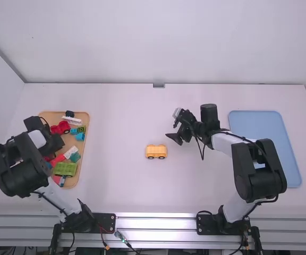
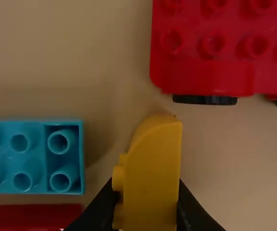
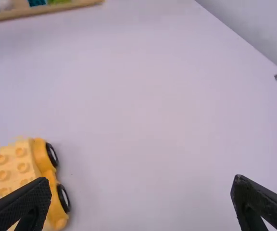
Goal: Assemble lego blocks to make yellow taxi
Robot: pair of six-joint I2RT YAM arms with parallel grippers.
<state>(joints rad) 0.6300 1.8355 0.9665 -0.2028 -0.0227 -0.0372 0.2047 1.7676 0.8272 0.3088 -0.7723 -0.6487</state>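
High view: yellow car (image 1: 156, 152) on the counter (image 1: 126, 186), long axis nine-to-three o'clock; right jaws (image 1: 175, 137) at its two, wide; left jaws (image 1: 52, 143) over the tray (image 1: 87, 121), at nine. Left wrist view: curved block (image 2: 153, 178) clamped, rounded end outward. Right wrist view: studs (image 3: 3, 174) atop car.

Has the left arm (image 1: 53, 197) bent hard at the elbow, way out on its own side, with the forearm doubled back inward. Points the left gripper (image 1: 51, 144) pretty much straight down, fingers (image 2: 99, 211) clamped on a load. Has the right arm (image 1: 270, 172) bent too, elbow out to the right and forearm angled inward, lol. Holds the right gripper (image 1: 172, 125) just right of the middle, tilted, with its fingers (image 3: 28, 207) spread super wide and nothing between.
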